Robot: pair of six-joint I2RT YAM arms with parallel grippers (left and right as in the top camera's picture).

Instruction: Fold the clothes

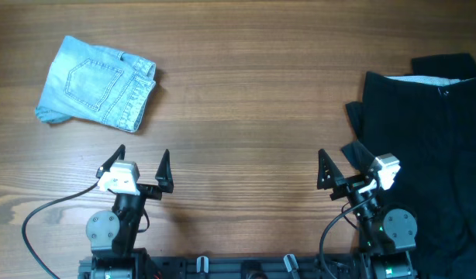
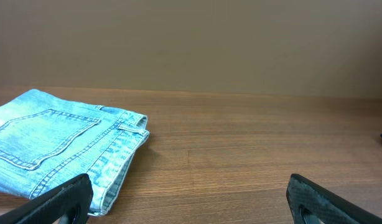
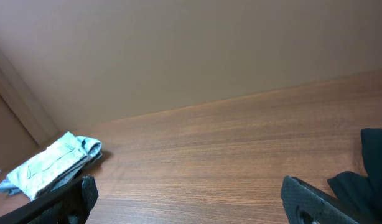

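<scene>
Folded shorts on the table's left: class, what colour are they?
The folded shorts are light-blue faded denim; the left wrist view shows this best.

Denim shorts (image 1: 97, 84) laid on counter (image 1: 253, 101), far-left part; clothes pile (image 1: 432, 155) spread along counter's right edge.

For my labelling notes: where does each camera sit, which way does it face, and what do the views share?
Overhead: above the table, looking straight down; both arms, left tool, right tool.
Left wrist: low on the left arm, facing the folded denim shorts; own fingertips.
Right wrist: low, facing across the table; black garment at right; own fingertips.
Shared: all three show the denim shorts.
</scene>
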